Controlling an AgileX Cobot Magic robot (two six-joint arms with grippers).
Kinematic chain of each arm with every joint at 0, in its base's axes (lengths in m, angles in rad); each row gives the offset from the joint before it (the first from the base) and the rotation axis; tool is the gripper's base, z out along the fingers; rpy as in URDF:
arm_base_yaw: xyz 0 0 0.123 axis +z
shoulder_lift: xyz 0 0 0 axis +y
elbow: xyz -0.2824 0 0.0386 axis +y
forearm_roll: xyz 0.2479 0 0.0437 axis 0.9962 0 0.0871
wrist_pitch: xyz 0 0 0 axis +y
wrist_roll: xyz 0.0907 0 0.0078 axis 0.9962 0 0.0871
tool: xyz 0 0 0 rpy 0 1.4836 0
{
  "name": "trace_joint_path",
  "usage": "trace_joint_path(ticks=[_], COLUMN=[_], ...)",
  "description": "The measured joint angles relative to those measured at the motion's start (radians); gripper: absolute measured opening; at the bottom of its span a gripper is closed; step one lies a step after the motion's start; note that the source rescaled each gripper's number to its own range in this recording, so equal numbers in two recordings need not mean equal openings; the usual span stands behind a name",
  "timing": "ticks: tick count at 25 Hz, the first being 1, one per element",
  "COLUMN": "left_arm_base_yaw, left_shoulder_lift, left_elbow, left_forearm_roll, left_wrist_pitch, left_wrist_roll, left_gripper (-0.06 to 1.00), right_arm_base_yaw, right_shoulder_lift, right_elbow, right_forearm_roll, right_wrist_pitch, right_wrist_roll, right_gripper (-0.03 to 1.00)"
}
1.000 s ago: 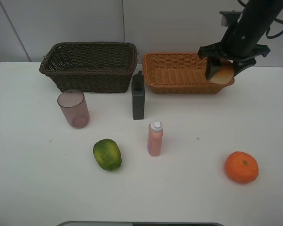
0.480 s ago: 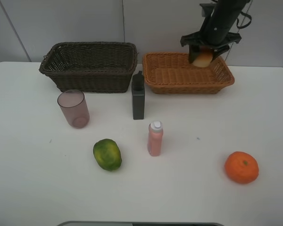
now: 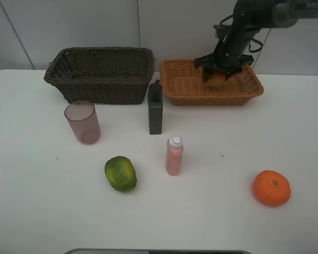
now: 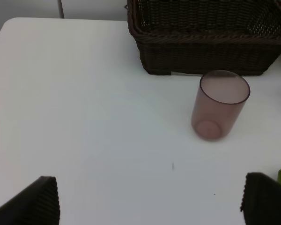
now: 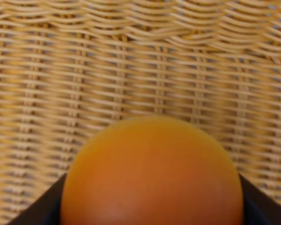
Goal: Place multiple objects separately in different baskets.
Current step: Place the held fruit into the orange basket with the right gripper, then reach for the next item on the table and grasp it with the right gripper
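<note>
Hanging low inside the orange-tan basket (image 3: 212, 96), the right claw (image 3: 218, 76) was clenched on the peach-like fruit (image 5: 152, 173), with wicker weave close behind it. The left claw (image 4: 150, 206) sat released, fingers wide apart, over bare tabletop (image 4: 84, 117) near the mauve cup (image 4: 219, 105) and the dark brown basket (image 4: 201, 61). Out front, well apart: grey bottle (image 3: 155, 111), pink bottle (image 3: 174, 156), green fruit (image 3: 120, 173), orange (image 3: 271, 188).

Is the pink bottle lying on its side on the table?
No, the pink bottle stands upright on the table, with its white cap on top.
</note>
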Motion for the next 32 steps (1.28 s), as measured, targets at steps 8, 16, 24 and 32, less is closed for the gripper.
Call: trace_joint_path(ticks=[8, 16, 24, 32], left_arm_base_yaw=[0.0, 0.0, 0.0, 0.0], left_shoulder_lift=[0.0, 0.0, 0.0, 0.0], left_elbow=[0.0, 0.0, 0.0, 0.0], left_forearm_roll=[0.0, 0.0, 0.0, 0.0], left_wrist_pitch=[0.0, 0.0, 0.0, 0.0], left_wrist_roll=[0.0, 0.0, 0.0, 0.0], left_gripper=[1.0, 1.0, 1.0, 1.0], right_arm_base_yaw=[0.0, 0.0, 0.005, 0.012], right_shoulder_lift=[0.038, 0.038, -0.073, -0.401], right_elbow=[0.0, 0.0, 0.011, 0.42], right_forearm_roll=[-0.057, -0.061, -0.061, -0.062], right_wrist_pitch=[-0.057, -0.059, 0.082, 0.036], right_wrist_roll=[0.008, 0.012, 0.012, 0.056], right_gripper=[0.46, 0.98, 1.0, 1.0])
